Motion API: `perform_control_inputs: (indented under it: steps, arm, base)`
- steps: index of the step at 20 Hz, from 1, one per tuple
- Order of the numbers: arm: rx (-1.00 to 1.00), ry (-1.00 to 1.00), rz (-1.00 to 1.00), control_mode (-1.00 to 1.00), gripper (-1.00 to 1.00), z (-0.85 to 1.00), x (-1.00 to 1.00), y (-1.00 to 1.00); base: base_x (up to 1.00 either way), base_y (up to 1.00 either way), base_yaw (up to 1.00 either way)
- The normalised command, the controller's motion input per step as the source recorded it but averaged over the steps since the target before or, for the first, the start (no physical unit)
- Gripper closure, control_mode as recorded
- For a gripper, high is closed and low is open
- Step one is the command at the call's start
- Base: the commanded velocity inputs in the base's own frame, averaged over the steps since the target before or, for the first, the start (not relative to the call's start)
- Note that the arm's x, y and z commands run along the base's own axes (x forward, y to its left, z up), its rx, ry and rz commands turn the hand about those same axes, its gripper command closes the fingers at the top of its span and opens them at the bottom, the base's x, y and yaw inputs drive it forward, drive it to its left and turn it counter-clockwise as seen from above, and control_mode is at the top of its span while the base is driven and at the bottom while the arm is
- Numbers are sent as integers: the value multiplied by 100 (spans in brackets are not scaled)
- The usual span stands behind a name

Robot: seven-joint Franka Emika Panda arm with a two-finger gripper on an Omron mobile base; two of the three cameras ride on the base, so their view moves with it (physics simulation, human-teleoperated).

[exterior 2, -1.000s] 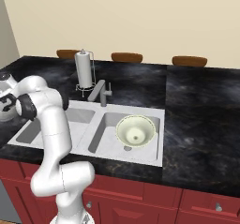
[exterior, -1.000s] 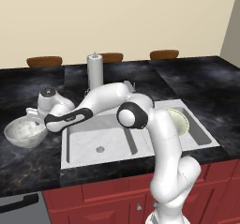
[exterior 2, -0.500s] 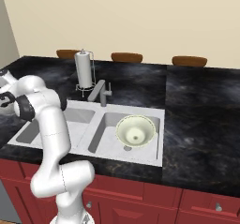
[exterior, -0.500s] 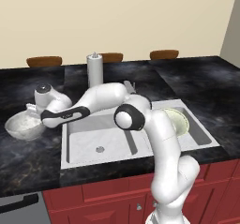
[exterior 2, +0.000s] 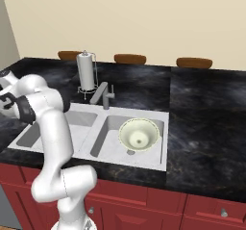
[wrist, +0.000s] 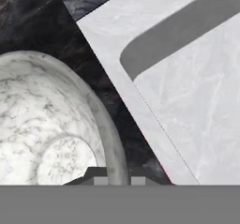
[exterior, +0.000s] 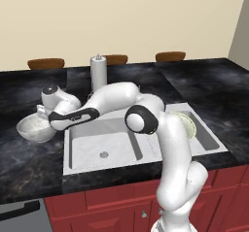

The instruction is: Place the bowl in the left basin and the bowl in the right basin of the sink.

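Note:
A white-grey marbled bowl (exterior: 33, 129) is held above the dark counter just left of the sink (exterior: 68, 165). My gripper (exterior: 42, 113) is at its near rim. In the hand view the bowl (wrist: 42, 120) has its rim wall between the two fingertips (wrist: 96, 177), and my gripper (wrist: 117, 177) is shut on that rim. The left basin (exterior: 104, 139) lies to the right of the bowl with nothing in it. A cream bowl (exterior 2: 139, 134) rests in the right basin (exterior 2: 110, 128); in the left base view my arm partly covers it.
A grey angular faucet (exterior 2: 102, 95) stands behind the ridge between the basins, with a paper towel roll (exterior 2: 86, 72) on its stand behind it. Dark marbled counter (exterior 2: 206, 118) surrounds the sink. Three brown chair backs line the far edge.
The jaws have closed on the marbled bowl's rim. The hand has risen with the bowl. The cream bowl has not moved.

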Motion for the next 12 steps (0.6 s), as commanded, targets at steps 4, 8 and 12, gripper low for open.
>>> perform_control_inputs:
  steps: [4, 8, 12]
  arm:
    - [3, -2, -15, -100, 100, 0, -42, -66]
    - [0, -6, -15, -100, 100, 0, -57, -67]
    - [0, -10, -14, -100, 100, 0, -67, -66]
  base:
    - [0, 0, 0]
    - [0, 0, 0]
    - [0, 0, 0]
